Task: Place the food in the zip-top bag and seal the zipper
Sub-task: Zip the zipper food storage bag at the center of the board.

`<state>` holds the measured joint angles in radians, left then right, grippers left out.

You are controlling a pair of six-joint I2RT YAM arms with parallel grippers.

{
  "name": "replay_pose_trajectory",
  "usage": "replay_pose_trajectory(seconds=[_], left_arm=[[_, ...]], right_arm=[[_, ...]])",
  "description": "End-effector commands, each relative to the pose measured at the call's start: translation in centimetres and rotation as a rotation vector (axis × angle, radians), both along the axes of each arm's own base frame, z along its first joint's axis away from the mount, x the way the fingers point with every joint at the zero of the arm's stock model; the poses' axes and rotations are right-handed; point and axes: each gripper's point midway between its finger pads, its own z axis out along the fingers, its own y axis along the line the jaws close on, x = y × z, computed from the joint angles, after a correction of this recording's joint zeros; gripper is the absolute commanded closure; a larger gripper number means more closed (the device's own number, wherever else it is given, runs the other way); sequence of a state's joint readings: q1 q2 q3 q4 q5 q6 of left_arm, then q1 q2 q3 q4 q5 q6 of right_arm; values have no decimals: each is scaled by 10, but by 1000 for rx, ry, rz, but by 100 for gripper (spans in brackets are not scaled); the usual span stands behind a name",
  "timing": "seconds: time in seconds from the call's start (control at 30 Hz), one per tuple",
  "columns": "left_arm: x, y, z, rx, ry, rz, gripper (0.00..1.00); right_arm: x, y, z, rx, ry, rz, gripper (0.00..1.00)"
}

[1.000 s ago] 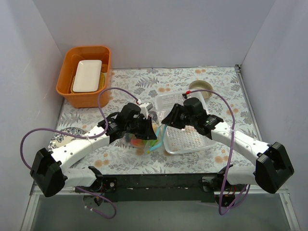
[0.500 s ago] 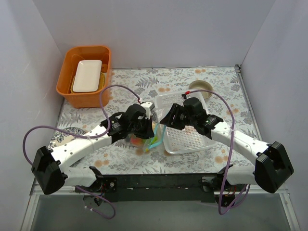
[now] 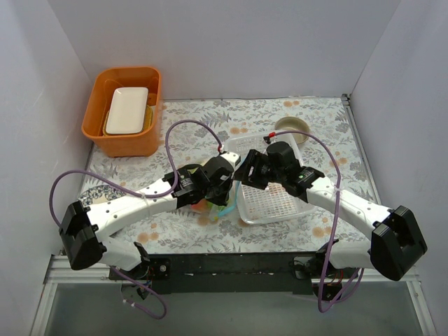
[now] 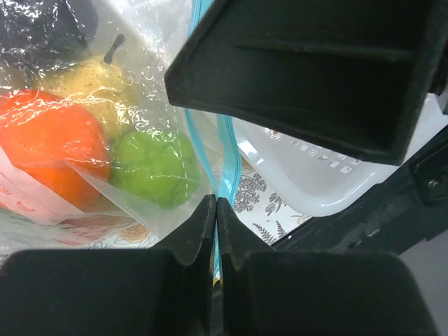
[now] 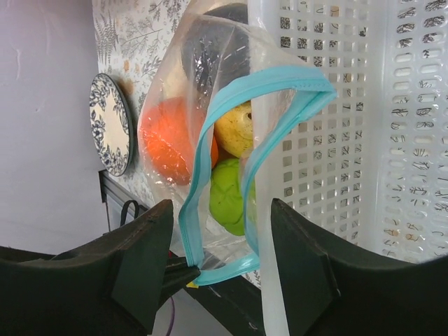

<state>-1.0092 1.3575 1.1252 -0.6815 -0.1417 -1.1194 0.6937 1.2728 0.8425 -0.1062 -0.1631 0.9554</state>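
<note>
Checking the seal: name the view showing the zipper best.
Right wrist: the zipper shows as a nearly whole teal loop, gaping open. Left wrist shows only a short stretch pinched between the left fingers; top external, just a teal sliver.

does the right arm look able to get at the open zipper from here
Probably yes: the right fingers are spread with the zipper loop just ahead, nothing between. The left fingers pinch only one end.

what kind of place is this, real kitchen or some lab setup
Probably a robot test booth, not a kitchen: plain white walls box in a floral-patterned tabletop, and two white robot arms are mounted on a black rail at its near edge.
</note>
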Motion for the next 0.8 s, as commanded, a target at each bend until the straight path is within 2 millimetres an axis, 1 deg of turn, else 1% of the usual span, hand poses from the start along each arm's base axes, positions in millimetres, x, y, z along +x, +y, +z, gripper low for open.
replay_pose_trajectory(seconds=[0.0,0.13,0.2,0.23,0.27,0.33,0.4,0.43,0.5,0.53,0.57,0.6,0.77], left_arm=[[2,10,8,89,-63,18,100],[0,15,4,132,-70,28,100],[1,19,1,160,-79,46,100],[1,20,1,166,-82,47,100],[2,20,1,169,-89,53,100],[2,20,1,173,-100,62,100],[4,20,3,181,-121,75,100],[5,20,2,190,-125,79,100],[7,21,5,202,-148,96,100],[8,21,5,204,-153,102,100],[7,19,7,205,-159,101,100],[8,21,8,217,-174,113,100],[1,14,19,181,-190,107,100]], right_arm=[[10,6,25,49,-46,-9,34],[11,8,20,38,-28,-9,35],[13,6,19,25,-28,-21,43],[14,5,18,18,-28,-27,51],[14,5,18,18,-32,-27,53],[13,3,14,0,-18,-33,59],[13,3,13,-8,-16,-28,62],[12,3,11,-10,-12,-27,68],[11,2,10,-11,-11,-27,76],[11,1,10,-12,-10,-27,89],[10,1,8,-13,-5,-28,94],[10,0,9,-7,-5,-33,98],[14,-5,12,1,-31,-76,99]])
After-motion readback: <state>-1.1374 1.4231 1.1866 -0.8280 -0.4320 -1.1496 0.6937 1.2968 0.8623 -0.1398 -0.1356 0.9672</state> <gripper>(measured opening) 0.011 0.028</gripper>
